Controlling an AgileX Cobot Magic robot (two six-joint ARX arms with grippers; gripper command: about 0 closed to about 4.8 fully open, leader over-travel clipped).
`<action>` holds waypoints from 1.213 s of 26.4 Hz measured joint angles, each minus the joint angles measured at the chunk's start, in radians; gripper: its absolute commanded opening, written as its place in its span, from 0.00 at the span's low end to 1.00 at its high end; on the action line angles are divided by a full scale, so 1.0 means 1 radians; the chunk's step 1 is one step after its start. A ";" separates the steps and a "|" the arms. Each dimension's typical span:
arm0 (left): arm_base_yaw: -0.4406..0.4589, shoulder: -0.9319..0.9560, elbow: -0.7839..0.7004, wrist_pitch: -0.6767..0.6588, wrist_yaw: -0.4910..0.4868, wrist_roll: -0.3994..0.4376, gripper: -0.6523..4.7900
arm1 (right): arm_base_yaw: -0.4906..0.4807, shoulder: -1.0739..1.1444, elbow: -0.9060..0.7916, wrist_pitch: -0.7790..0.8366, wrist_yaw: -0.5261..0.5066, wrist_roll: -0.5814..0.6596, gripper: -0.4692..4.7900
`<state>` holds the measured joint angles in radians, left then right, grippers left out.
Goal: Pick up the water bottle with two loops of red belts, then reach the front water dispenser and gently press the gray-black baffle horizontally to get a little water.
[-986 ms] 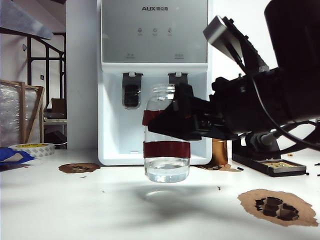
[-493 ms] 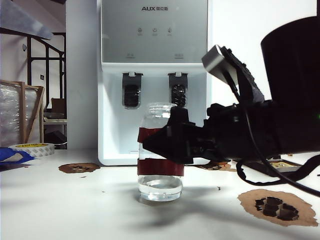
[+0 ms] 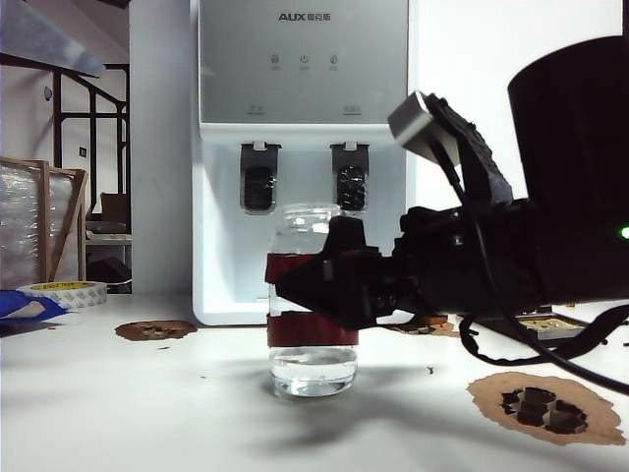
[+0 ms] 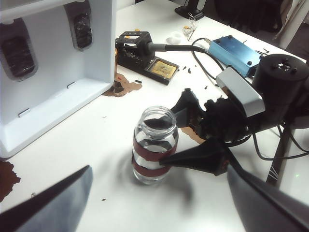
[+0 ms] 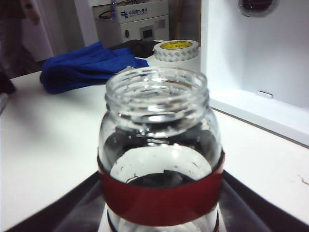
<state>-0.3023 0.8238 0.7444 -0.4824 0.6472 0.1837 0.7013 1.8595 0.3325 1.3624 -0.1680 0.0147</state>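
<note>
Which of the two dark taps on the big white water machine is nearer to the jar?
The right-hand gray-black tap lever: it sits above and to the right of the clear red-banded glass jar. The left-hand lever stands off to the side.

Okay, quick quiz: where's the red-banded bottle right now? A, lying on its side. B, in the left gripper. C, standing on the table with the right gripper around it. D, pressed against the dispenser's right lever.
C: the bottle stands upright on the table, short of the dispenser, with the right gripper closed around its red bands; the left gripper is open and apart from it.
</note>
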 measured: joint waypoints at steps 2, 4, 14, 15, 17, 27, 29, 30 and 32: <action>0.000 0.000 0.000 0.000 0.000 0.000 0.97 | 0.000 0.000 0.006 -0.005 0.016 -0.002 0.24; 0.000 0.000 0.000 0.000 0.000 0.000 0.97 | 0.000 0.002 0.006 -0.004 0.032 -0.003 0.24; 0.000 0.000 0.000 0.000 0.000 0.004 0.97 | 0.006 0.004 0.010 -0.001 0.082 -0.008 0.20; 0.000 0.000 0.000 -0.001 0.000 0.005 0.97 | 0.006 0.004 0.013 -0.001 0.083 -0.008 0.20; 0.000 0.000 0.000 -0.001 0.000 0.008 0.97 | 0.006 0.004 0.017 0.000 0.085 -0.008 0.20; -0.026 0.000 0.000 -0.011 -0.001 0.016 0.97 | 0.006 0.005 0.031 0.002 0.081 0.001 0.20; -0.029 0.000 0.000 -0.018 -0.005 0.019 0.97 | 0.006 0.009 0.031 0.003 0.077 0.006 0.20; -0.030 0.000 0.000 -0.018 -0.011 0.020 0.97 | 0.006 0.013 0.031 0.002 0.076 0.008 0.20; -0.031 0.000 0.000 -0.023 -0.020 0.021 0.97 | 0.006 0.020 0.030 -0.001 0.070 0.010 0.20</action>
<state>-0.3332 0.8238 0.7444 -0.5049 0.6273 0.2043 0.7071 1.8793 0.3626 1.3613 -0.0978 0.0250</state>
